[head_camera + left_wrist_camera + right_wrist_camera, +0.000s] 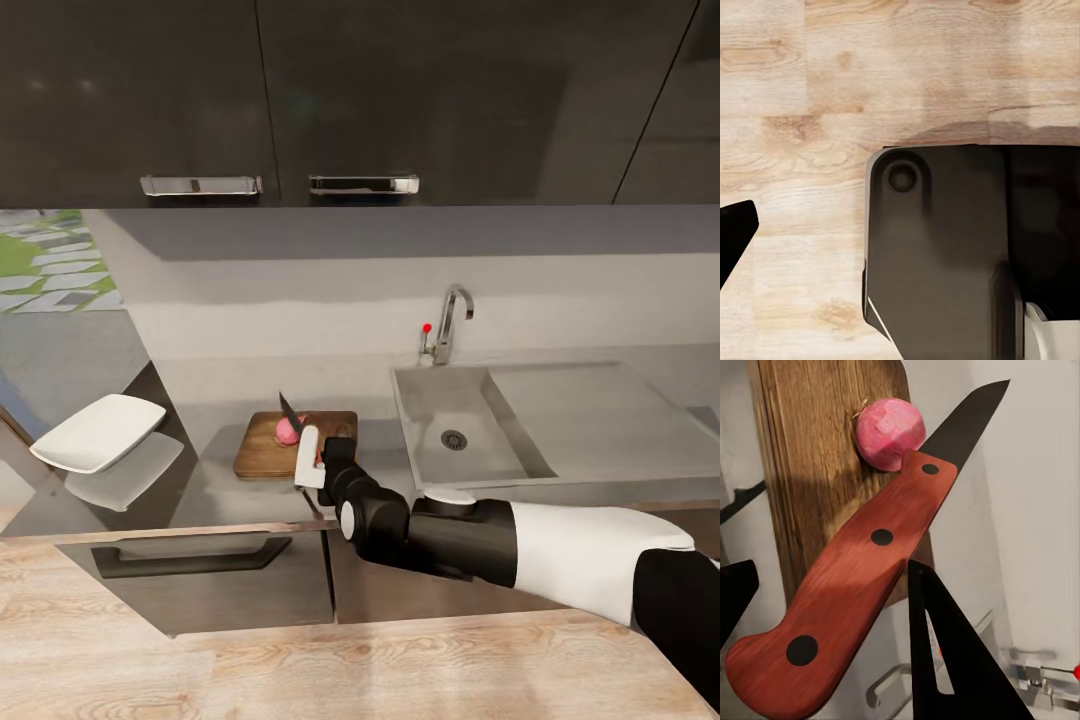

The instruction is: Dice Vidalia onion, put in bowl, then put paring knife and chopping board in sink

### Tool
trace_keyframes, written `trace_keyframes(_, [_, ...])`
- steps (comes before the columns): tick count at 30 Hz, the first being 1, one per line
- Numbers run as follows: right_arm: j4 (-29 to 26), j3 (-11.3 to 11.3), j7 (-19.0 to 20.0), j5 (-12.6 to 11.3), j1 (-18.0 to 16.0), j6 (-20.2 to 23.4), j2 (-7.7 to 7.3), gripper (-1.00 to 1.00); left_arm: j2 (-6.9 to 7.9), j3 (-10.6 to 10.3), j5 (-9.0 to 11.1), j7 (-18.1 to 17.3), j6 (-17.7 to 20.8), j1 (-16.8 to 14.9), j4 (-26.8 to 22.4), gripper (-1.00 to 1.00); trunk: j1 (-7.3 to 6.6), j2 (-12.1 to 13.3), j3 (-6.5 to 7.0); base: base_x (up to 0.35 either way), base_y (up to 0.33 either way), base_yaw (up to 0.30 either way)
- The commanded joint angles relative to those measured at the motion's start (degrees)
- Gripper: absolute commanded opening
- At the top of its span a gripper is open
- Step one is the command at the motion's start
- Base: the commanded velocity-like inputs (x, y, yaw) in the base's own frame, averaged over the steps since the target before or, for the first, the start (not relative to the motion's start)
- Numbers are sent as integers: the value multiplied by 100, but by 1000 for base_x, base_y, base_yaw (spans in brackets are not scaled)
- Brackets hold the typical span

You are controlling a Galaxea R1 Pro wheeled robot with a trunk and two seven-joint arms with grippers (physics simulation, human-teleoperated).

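Currently right gripper (312, 455) clenched on paring knife (862, 585) handle, blade raised above chopping board (268, 448), just beside Vidalia onion (288, 431). Onion whole, resting on board. Board lies on countertop (220, 490), between bowl (98, 431) and sink (455, 420). Bowl well apart from board. Left gripper fingertip (735, 236) over wooden floor (832, 90); grip state cannot be determined

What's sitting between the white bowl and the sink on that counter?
In the head view, the chopping board with the onion on it lies between bowl and sink.
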Motion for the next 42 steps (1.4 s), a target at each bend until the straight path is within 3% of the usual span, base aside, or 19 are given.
trace_keyframes(1, [-7,28,-59,-54,-11,17,-1,-100,7,-48,14,59,-7,0,-13,100,4,-12,-10,0,0,0])
trace_keyframes(19, [55,53,-60,-54,-11,17,23,-100,13,-49,14,59,-7,0,22,100,4,-12,-10,44,0,0])
trace_keyframes(27, [55,53,-47,-54,-11,22,140,-100,16,-48,14,59,-7,0,57,100,4,-12,-10,30,19,0])
trace_keyframes(42, [142,62,-42,-54,-11,23,140,-100,13,-41,13,59,-7,0,66,100,4,-12,-10,40,21,0])
